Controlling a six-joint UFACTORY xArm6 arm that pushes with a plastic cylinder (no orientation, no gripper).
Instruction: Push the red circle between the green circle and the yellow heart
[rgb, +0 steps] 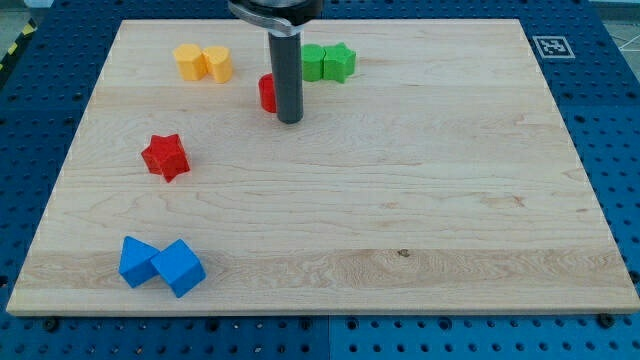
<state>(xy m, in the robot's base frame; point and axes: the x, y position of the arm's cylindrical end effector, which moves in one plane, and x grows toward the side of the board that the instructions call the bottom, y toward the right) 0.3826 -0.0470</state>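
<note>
The red circle lies near the view's top, partly hidden behind my rod. My tip rests on the board just right of and slightly below it, touching or nearly touching it. The green circle sits up and to the right of the red circle, touching a green star on its right. The yellow heart sits up and to the left, touching a yellow hexagon-like block on its left.
A red star lies at the view's left middle. Two blue blocks touch each other at the bottom left. The wooden board lies on a blue perforated table with a marker tag at the top right.
</note>
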